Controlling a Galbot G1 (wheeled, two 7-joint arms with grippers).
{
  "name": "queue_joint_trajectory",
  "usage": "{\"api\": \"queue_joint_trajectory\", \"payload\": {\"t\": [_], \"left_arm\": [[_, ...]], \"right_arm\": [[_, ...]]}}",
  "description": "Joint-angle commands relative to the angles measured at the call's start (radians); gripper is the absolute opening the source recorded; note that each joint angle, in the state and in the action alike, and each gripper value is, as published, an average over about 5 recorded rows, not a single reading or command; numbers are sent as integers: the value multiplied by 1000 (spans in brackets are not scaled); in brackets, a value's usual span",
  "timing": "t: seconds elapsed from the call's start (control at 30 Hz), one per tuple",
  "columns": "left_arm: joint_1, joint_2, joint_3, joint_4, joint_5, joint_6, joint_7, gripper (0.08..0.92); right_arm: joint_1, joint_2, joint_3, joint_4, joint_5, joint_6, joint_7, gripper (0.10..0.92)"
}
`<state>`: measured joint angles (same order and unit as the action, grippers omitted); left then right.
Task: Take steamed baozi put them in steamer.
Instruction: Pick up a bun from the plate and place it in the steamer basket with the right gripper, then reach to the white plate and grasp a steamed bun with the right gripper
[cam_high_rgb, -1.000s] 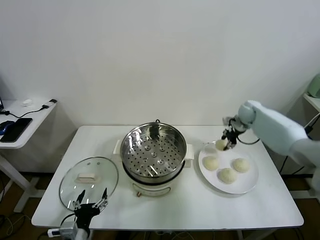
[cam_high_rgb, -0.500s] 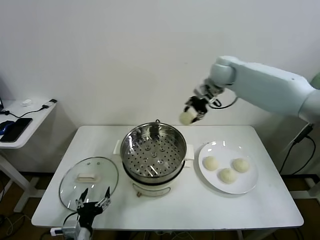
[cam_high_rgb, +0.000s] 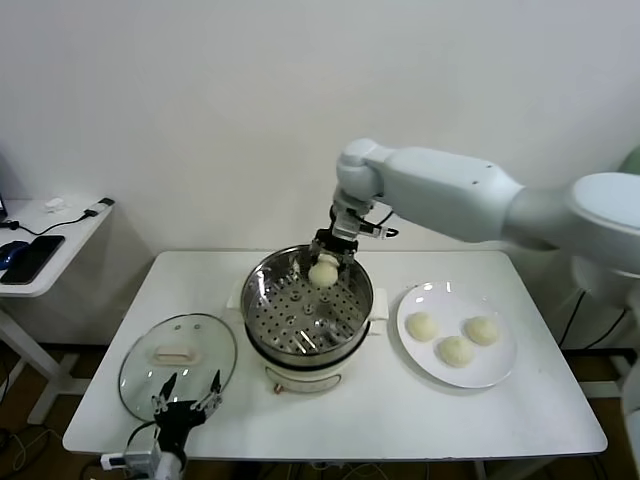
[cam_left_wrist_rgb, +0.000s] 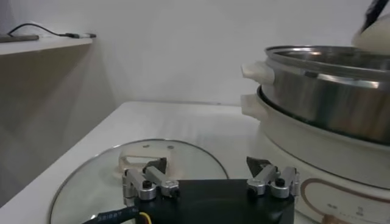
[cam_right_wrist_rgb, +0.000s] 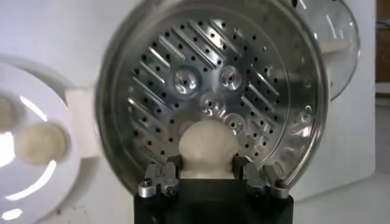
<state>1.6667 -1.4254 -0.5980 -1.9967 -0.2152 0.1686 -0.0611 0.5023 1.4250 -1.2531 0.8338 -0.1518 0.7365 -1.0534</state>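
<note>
My right gripper (cam_high_rgb: 324, 262) hangs over the far rim of the steamer (cam_high_rgb: 307, 305), shut on a cream-white steamed baozi (cam_high_rgb: 322, 274). In the right wrist view that baozi (cam_right_wrist_rgb: 207, 149) sits pinched between the fingers above the perforated tray of the steamer (cam_right_wrist_rgb: 210, 91), which holds nothing. Three more baozi (cam_high_rgb: 421, 326) (cam_high_rgb: 455, 350) (cam_high_rgb: 482, 330) lie on the white plate (cam_high_rgb: 488, 374) to the right. My left gripper (cam_high_rgb: 184, 394) stands open, low at the table's front left edge, over the near rim of the glass lid (cam_left_wrist_rgb: 91, 182).
The round glass lid (cam_high_rgb: 177, 358) with a white handle lies flat left of the steamer. A side table (cam_high_rgb: 45, 245) with a phone and cables stands at far left. The steamer's wall (cam_left_wrist_rgb: 323, 97) rises close beside the left gripper.
My right arm lifted one baozi off the plate, swung it left across the table, and now holds it over the steamer's far side. The left arm has barely moved.
</note>
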Motion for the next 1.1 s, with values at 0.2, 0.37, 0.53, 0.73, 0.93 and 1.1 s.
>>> {"api": "queue_joint_trajectory", "payload": {"t": [0.2, 0.37, 0.53, 0.73, 0.93, 1.1], "left_arm": [[-4, 1, 1, 1, -7, 1, -1, 823], [-7, 0, 0, 1, -9, 3, -2, 823], [-8, -2, 0, 2, -10, 3, -5, 823], [-3, -5, 1, -5, -8, 3, -7, 823], [10, -6, 1, -19, -3, -1, -4, 823], [13, -8, -2, -27, -2, -5, -3, 823]], "right_arm": [[-134, 124, 90, -225, -154, 136, 18, 560], [-151, 120, 101, -236, -163, 136, 35, 594], [-153, 114, 107, -234, -163, 136, 82, 733], [-71, 91, 68, -174, -23, 136, 47, 818], [157, 26, -147, -92, 394, 107, -135, 823], [331, -77, -389, 12, 731, -11, -193, 823]]}}
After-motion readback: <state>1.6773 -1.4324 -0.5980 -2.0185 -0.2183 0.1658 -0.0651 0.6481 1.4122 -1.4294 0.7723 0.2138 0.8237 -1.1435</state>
